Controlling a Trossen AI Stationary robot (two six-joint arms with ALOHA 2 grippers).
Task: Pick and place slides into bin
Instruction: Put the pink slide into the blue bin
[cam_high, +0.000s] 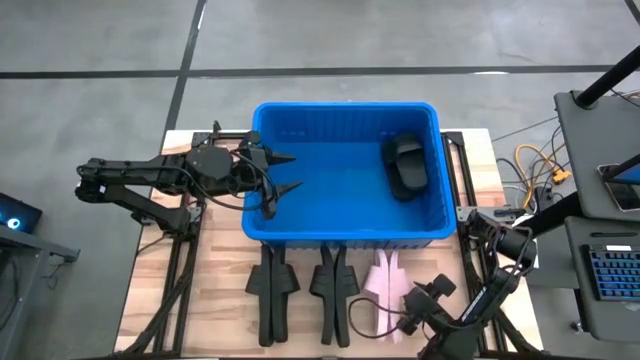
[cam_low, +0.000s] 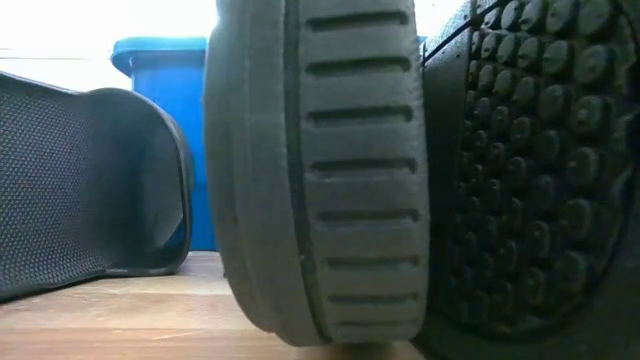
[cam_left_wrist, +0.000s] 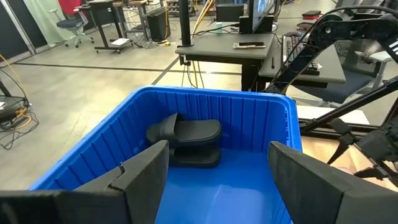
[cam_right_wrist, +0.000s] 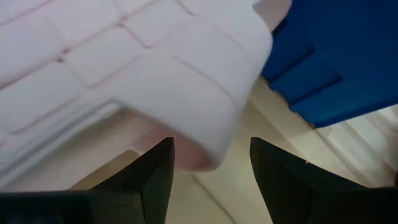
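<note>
The blue bin (cam_high: 345, 120) stands at the table's middle. Inside it, at the right end, a black slide (cam_left_wrist: 186, 130) lies on another. My left gripper (cam_high: 285, 173) hangs open above the bin's left part, holding nothing. In front of the bin, two pairs of black slides (cam_high: 270, 290) (cam_high: 330, 290) stand on their edges on the table, beside a pale pink pair (cam_high: 380, 285). My right gripper (cam_right_wrist: 211, 146) is open low at one pink slide, with its pale patterned strap (cam_right_wrist: 155, 74) filling much of the wrist view and the strap's edge between the fingers. My right gripper comes slanting down at the pink slide's strap, one finger on each side of it. Whether a finger (cam_right_wrist: 155, 174) touches the foam, I cannot tell. The slide rests on the table.
The low view is filled by the black slides' soles (cam_low: 310, 170) (cam_low: 540, 170) standing on the wooden table top (cam_low: 120, 310). A desk with a keyboard (cam_high: 610, 270) and cables (cam_high: 535, 165) stands off the table's right side.
</note>
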